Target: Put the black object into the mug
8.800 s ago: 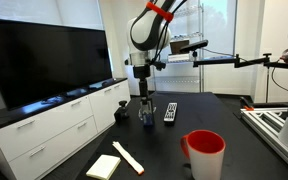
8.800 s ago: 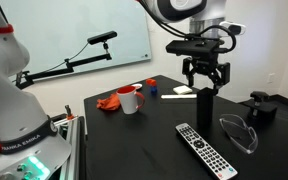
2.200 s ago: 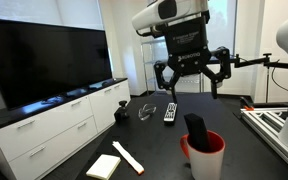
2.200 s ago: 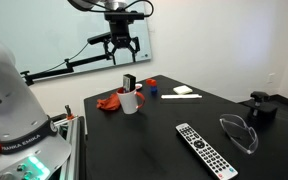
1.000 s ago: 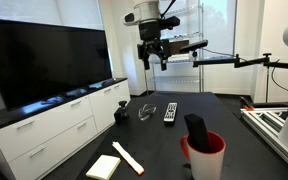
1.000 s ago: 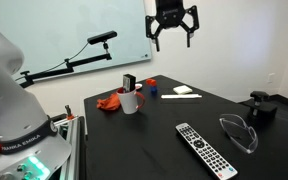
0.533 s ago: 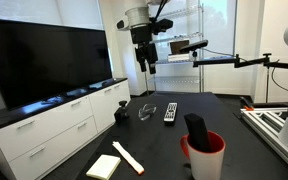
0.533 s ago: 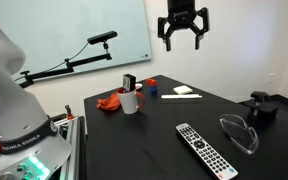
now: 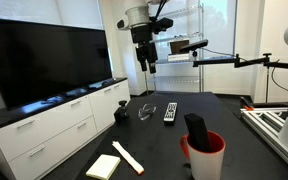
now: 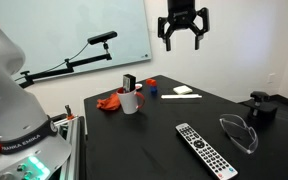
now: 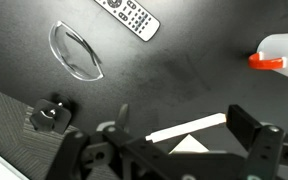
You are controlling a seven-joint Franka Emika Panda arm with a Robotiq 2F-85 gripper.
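Lifted clear since the earlier frames, the gripper point(image 10: 181, 42) hangs high with jaws spread wide, empty. The block point(image 9: 195, 128) stands leaning in the mug point(image 9: 206, 158), top end out. It looks stiff, light, matte; pinch that exposed end if regrasping.

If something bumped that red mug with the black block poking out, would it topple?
Probably not easily: the mug looks wide and stands upright. The black object sits tilted inside, sticking out above the rim, so it would likely rattle or shift.
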